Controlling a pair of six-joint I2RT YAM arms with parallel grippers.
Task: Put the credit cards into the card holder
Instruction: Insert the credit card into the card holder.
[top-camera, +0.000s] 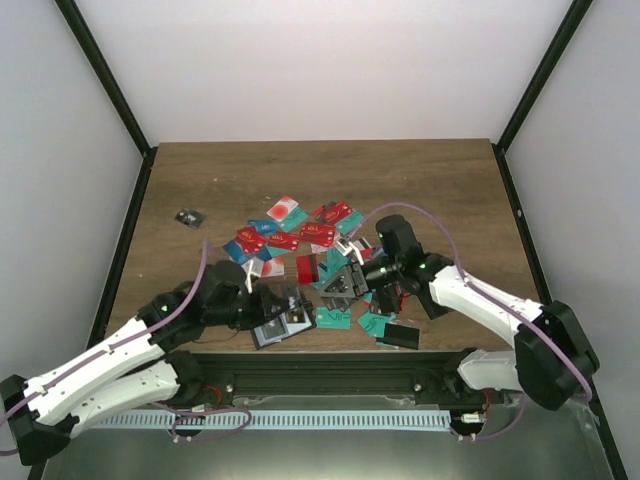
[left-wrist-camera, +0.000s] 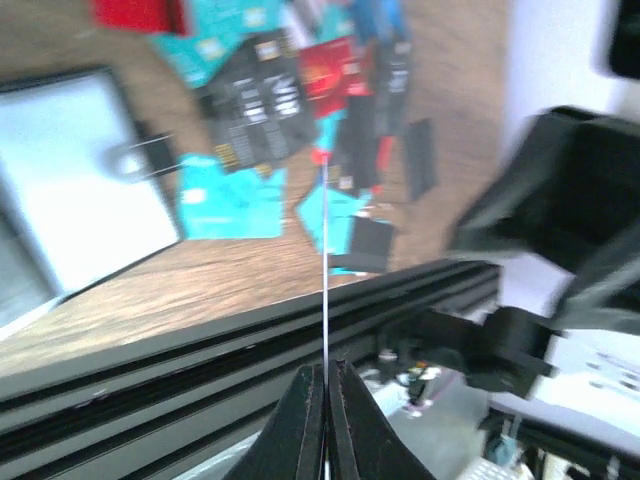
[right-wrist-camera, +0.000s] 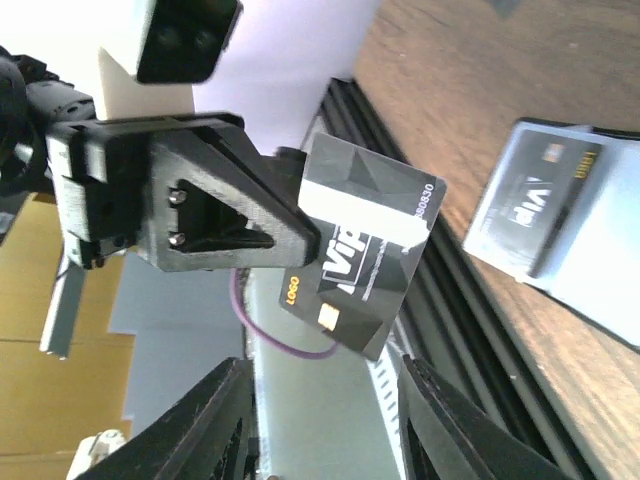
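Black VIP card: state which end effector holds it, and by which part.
The left end effector pinches the black VIP card by one edge; the right end effector is open, empty.

The surface (top-camera: 430, 190) is matt brown wood grain. The cards (top-camera: 316, 232) are smooth glossy plastic; the black card (right-wrist-camera: 365, 250) has a soft sheen. The card holder (right-wrist-camera: 590, 285) has clear shiny plastic pockets. The fingers (right-wrist-camera: 222, 420) are matt black plastic.
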